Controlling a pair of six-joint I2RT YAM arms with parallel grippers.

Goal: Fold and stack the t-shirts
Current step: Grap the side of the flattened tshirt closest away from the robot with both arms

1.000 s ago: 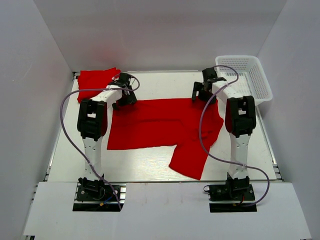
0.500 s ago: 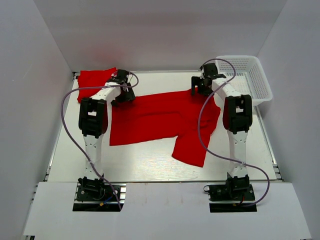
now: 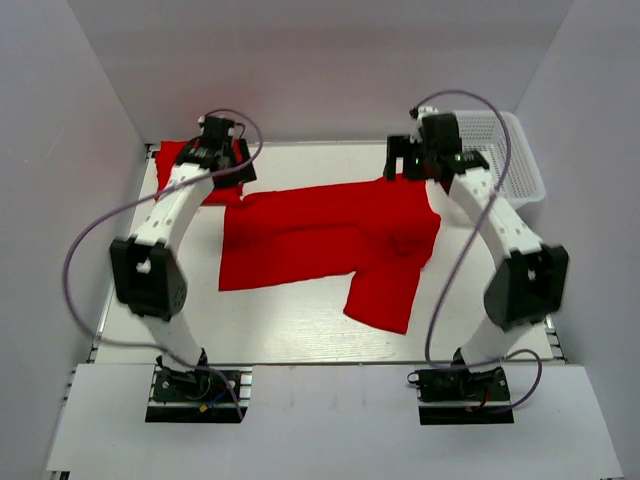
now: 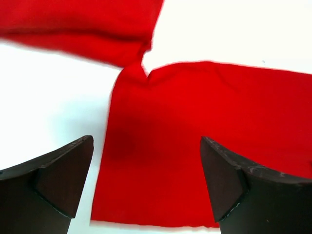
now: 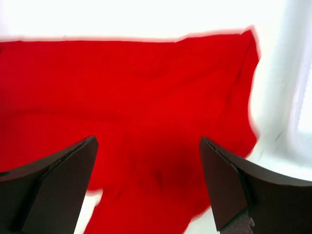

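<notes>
A red t-shirt (image 3: 320, 240) lies spread across the middle of the white table, one part reaching toward the near edge. It takes up much of the left wrist view (image 4: 195, 146) and the right wrist view (image 5: 136, 107). A folded red shirt (image 3: 190, 165) lies at the far left corner; its edge shows in the left wrist view (image 4: 83, 22). My left gripper (image 3: 225, 165) is open and empty, raised above the spread shirt's far left corner. My right gripper (image 3: 410, 165) is open and empty, raised above its far right corner.
A white plastic basket (image 3: 500, 150) stands at the far right corner. White walls close in the table on three sides. The near strip of table in front of the shirt is bare.
Both grippers pulled the shirt's far edge away from me, then let go and rose. The arms now stand higher and more extended.
</notes>
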